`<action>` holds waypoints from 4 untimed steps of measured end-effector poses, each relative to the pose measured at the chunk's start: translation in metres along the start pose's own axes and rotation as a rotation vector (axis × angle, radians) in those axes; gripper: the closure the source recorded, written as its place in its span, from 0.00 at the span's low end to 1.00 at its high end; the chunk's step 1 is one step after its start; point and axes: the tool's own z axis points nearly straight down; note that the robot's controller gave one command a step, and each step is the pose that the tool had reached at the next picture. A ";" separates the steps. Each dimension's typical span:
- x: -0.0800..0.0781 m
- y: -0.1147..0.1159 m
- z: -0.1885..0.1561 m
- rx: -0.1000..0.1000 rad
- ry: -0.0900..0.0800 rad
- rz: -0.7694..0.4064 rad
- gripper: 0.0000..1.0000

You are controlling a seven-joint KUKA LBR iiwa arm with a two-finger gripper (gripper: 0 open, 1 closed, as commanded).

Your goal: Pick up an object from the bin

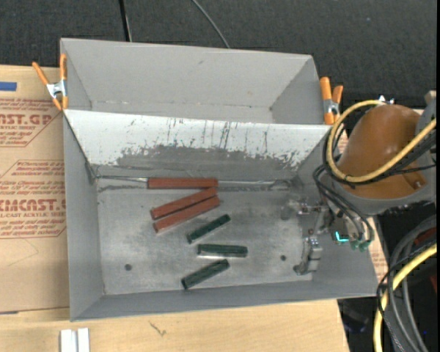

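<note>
Grey metal bin [81, 196] is holding six loose bars, all lying well apart from the hand [306, 259], which is hanging over bare floor at one end; whether it is spread or pressed together cannot be told. Nearest the hand, a dark green bar [222, 250] is lying with its long axis pointing almost straight at it. Two slanted green bars [208, 228] are flanking that one, and three reddish-brown bars [185, 205] are lying farther off.
</note>
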 end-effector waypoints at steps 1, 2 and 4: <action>-0.002 0.000 -0.004 0.001 -0.008 -0.001 0.00; -0.015 0.014 0.028 0.003 -0.013 -0.095 0.00; 0.000 0.077 0.103 0.001 -0.006 -0.121 1.00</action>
